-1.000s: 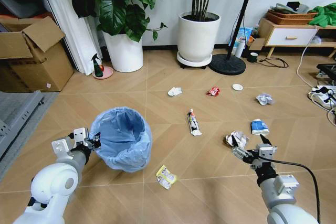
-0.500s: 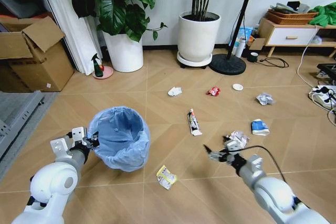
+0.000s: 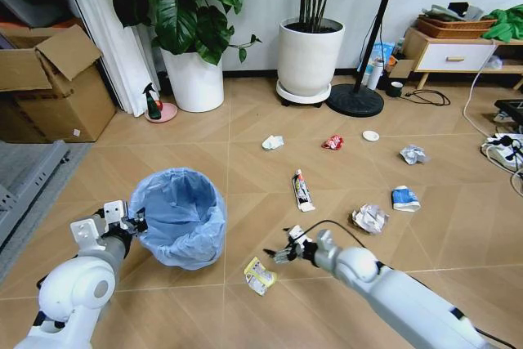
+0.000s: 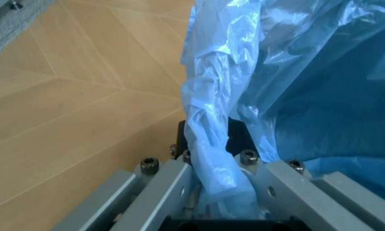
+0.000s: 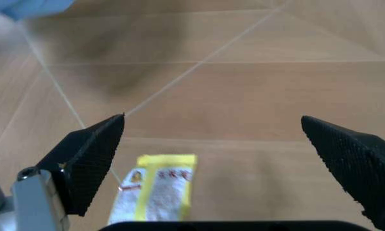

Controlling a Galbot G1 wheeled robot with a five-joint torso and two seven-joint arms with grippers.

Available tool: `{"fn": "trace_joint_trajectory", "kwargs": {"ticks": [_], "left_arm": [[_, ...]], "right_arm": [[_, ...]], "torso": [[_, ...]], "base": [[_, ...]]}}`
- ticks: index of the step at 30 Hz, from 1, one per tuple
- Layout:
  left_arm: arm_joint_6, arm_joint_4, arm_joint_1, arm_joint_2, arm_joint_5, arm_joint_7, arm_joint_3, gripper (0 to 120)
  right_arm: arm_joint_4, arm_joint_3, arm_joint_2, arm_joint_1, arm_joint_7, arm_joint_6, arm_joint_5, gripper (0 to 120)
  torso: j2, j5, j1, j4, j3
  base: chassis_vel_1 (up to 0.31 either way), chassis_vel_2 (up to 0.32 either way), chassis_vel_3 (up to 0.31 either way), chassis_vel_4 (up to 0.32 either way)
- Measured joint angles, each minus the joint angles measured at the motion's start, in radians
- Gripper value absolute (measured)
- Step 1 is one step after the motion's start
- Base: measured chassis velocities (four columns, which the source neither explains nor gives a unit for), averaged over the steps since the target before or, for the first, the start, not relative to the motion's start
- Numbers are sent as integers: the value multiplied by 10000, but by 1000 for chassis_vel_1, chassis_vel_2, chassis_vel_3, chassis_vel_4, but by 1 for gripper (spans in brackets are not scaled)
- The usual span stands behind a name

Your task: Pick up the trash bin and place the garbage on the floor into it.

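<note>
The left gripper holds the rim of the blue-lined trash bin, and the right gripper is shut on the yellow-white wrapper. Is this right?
Not quite. The left gripper does hold the trash bin by its rim, but the right gripper is open. The right wrist view shows its fingers spread wide above the yellow-white wrapper, not touching it.

Herringbone wood-look floor (image 3: 245,153) with scattered garbage: a yellow-white wrapper (image 3: 258,275) lying just below and ahead of the spread fingers (image 5: 93,156) of the right gripper (image 3: 280,253), and a white tube (image 3: 301,190) beyond them. Off to the fingers' right lie a crumpled paper ball (image 3: 369,218) and a blue-white packet (image 3: 404,198); farther ahead lie a second paper ball (image 3: 272,142), a red wrapper (image 3: 333,142), a white disc (image 3: 370,135) and a third crumpled piece (image 3: 413,154). Two white plant pots (image 3: 194,81), a fan base (image 3: 354,100) and a cardboard box (image 3: 51,87) stand along the floor's far edge.
</note>
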Motion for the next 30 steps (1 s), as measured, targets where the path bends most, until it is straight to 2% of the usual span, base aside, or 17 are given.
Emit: {"fn": "trace_joint_trajectory", "kwargs": {"ticks": [1, 7, 10, 30], "left_arm": [[0, 0, 0, 0, 0, 0, 0, 0], [0, 13, -143, 76, -33, 16, 62, 0], [0, 1, -140, 76, -38, 18, 63, 0], [13, -191, -120, 123, -89, 26, 160, 0]], "right_arm": [[0, 0, 0, 0, 0, 0, 0, 100], [-1587, -637, 1349, 489, -456, 81, -693, 100], [-1818, -761, 1482, 498, -456, 75, -774, 100], [-3050, -839, 2108, 68, -41, 110, -1820, 100]], "torso": [[0, 0, 0, 0, 0], [0, 9, 0, 3, 0], [0, 0, 0, 2, 0], [0, 6, -1, 1, -1]], "base": [[0, 0, 0, 0], [0, 0, 0, 0], [0, 0, 0, 0], [0, 0, 0, 0]]}}
